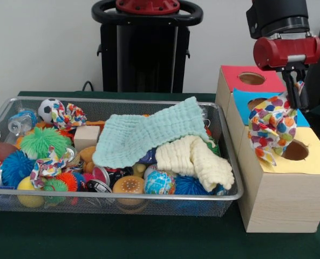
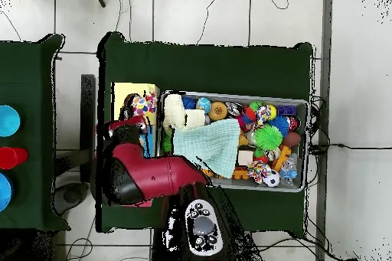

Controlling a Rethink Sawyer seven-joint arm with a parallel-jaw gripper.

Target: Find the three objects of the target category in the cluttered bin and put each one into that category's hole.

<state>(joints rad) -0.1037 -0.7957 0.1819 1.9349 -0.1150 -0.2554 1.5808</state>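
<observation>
Desk: green desk [image 1: 149, 237] runs along the front edge, carrying the wire bin [image 1: 122, 202] and the wooden box [image 1: 278, 205].
Bin contents: teal cloth [image 1: 149, 135] and cream cloth [image 1: 195, 156] drape over balls and toys; two more polka-dot cloths [image 1: 68, 114], [image 1: 47, 164] lie at the bin's left side.
Gripper: gripper [image 1: 294, 91] is closed on the top of a polka-dot cloth [image 1: 272, 128], which hangs over the box.
Holes: yellow hole [image 1: 295, 150] sits just beside the cloth's lower edge; blue hole [image 1: 258, 102] is partly hidden behind it; red hole [image 1: 251, 79] is farther back.
Step (judged): dropping the cloth into its hole.
Advice: centre the hanging bulk over the chosen hole and lower before releasing, so the fabric does not snag on the rim.
</observation>
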